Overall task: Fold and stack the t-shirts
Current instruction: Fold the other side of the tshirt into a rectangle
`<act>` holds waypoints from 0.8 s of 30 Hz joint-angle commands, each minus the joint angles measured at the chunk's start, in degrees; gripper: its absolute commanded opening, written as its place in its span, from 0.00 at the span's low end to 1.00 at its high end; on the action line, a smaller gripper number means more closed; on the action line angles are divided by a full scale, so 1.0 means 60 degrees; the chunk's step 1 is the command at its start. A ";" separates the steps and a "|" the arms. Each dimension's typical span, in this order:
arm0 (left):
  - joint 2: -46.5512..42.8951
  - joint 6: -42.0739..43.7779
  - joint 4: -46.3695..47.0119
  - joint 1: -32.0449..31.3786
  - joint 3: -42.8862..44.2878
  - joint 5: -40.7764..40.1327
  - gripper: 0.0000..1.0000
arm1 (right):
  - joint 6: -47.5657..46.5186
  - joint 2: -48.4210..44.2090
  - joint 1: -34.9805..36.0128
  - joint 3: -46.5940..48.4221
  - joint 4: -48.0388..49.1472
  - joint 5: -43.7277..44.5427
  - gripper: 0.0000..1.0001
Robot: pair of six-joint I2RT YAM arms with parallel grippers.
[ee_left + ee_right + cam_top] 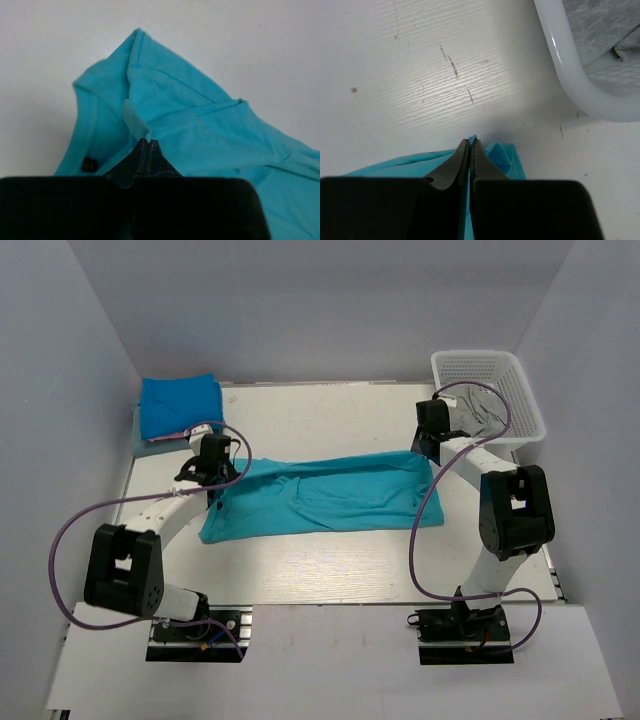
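White tabletop [330,575] carrying turquoise t-shirt [330,495], lying spread mid-table between arms. Left gripper [145,144] pinching its left end, right gripper [470,142] pinching right corner, both clamping fabric. Farther back: folded blue t-shirts [180,405] sitting far-left, basket [480,368] holding grey t-shirt [488,415] far-right.

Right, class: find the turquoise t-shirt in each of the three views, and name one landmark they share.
Top external: turquoise t-shirt spread across the middle of the table.
Left wrist: fills centre and right, a fold pinched in the left gripper.
Right wrist: only a corner at bottom centre, pinched in the right gripper.
Shared landmark: the white table.
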 commanded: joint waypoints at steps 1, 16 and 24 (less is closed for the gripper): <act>-0.1154 -0.0832 -0.0378 -0.0039 -0.0911 -0.0060 0.00 | 0.0148 -0.0512 -0.0045 -0.0132 0.0168 0.0337 0.00; -0.1989 -0.1816 -0.2105 -0.0229 -0.2539 0.1974 0.21 | 0.1348 -0.1595 -0.0030 -0.1800 -0.0418 0.0746 0.35; -0.4466 -0.3119 -0.4437 -0.0405 -0.1928 0.1083 0.50 | 0.2553 -0.5196 -0.0016 -0.4157 -0.0408 0.1920 0.66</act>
